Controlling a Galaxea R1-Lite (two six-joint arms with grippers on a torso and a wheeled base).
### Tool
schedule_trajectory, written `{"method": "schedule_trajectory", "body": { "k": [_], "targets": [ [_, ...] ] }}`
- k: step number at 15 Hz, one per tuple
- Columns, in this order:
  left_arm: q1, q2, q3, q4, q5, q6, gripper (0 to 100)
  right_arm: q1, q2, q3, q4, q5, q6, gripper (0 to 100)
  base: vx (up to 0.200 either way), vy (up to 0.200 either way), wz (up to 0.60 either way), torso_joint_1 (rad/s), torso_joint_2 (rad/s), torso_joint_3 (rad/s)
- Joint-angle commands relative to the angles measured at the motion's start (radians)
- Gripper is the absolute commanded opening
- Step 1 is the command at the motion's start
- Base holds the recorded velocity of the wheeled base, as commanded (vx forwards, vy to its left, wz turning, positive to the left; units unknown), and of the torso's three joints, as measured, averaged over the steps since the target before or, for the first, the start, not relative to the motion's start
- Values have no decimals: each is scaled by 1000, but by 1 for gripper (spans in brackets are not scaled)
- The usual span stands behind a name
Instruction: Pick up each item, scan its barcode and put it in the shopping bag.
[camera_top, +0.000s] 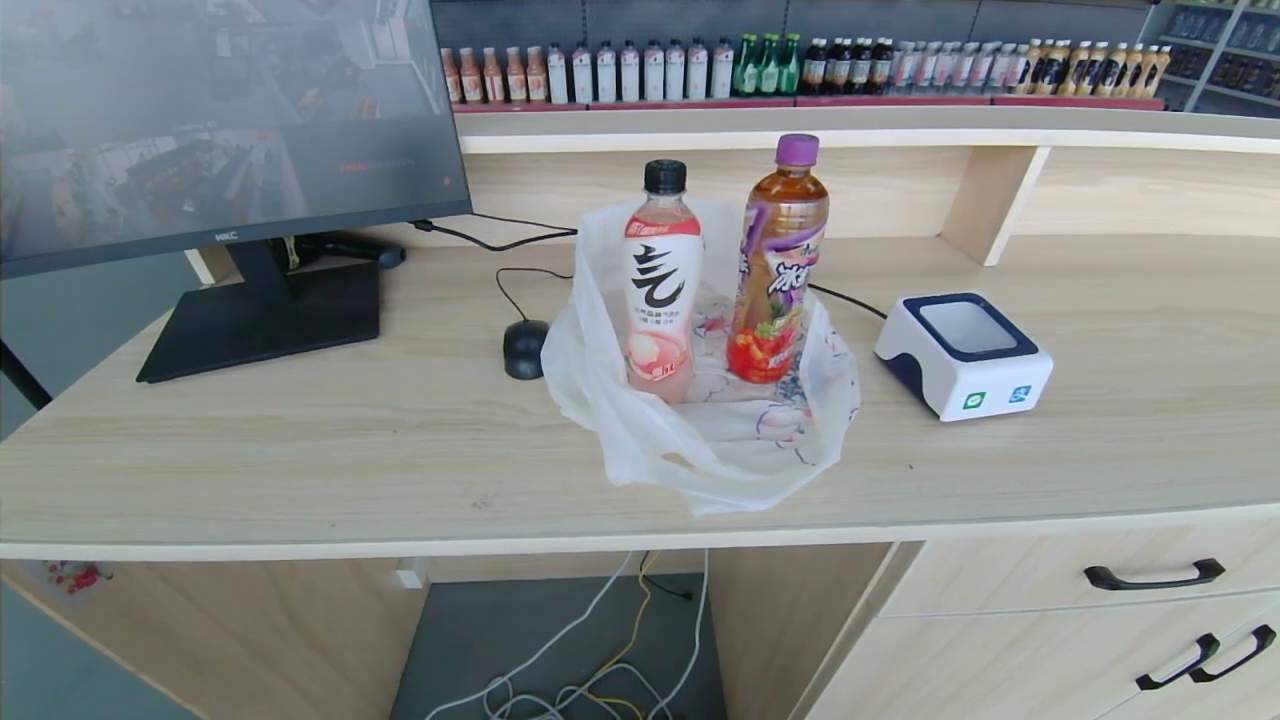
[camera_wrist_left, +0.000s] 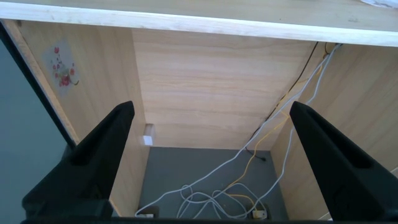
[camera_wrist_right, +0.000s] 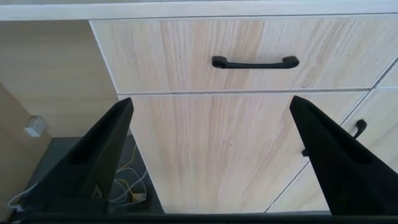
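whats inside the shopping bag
Two upright bottles: a pink bottle with a black cap and an amber bottle with a purple cap. The shopping bag has crumpled sides hiding part of its floor.

— Left gripper (camera_wrist_left: 210, 158)?
— Spread wide, dark fingers (camera_wrist_left: 102, 152) far apart, gripping nothing.
— Right gripper (camera_wrist_right: 210, 158)?
— Same: splayed wide, holding nothing, held low and aimed forward.

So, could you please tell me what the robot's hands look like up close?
The left hand and right hand look alike: each has two matte black, wedge-shaped fingers that taper to blunt tips, plain and unmarked.
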Motion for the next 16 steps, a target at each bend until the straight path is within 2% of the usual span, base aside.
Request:
{"method": "schedule_trajectory", "body": {
  "k": [1, 7, 16],
  "targets": [
    [0, 0, 0, -1, 0, 1, 100, 0, -5, 0, -1, 0, -1, 100, -200, 0, 0, 17, 7, -2],
    [-1, 0, 0, -1, -1, 9, 100, 0, -5, 0, -1, 0, 0, 100, 0, 0, 0, 0, 0, 0],
    [0, 0, 0, -1, 0, -5, 100, 0, -5, 0, -1, 0, 5, 100, 0, -200, 0, 5, 1, 3]
  ]
}}
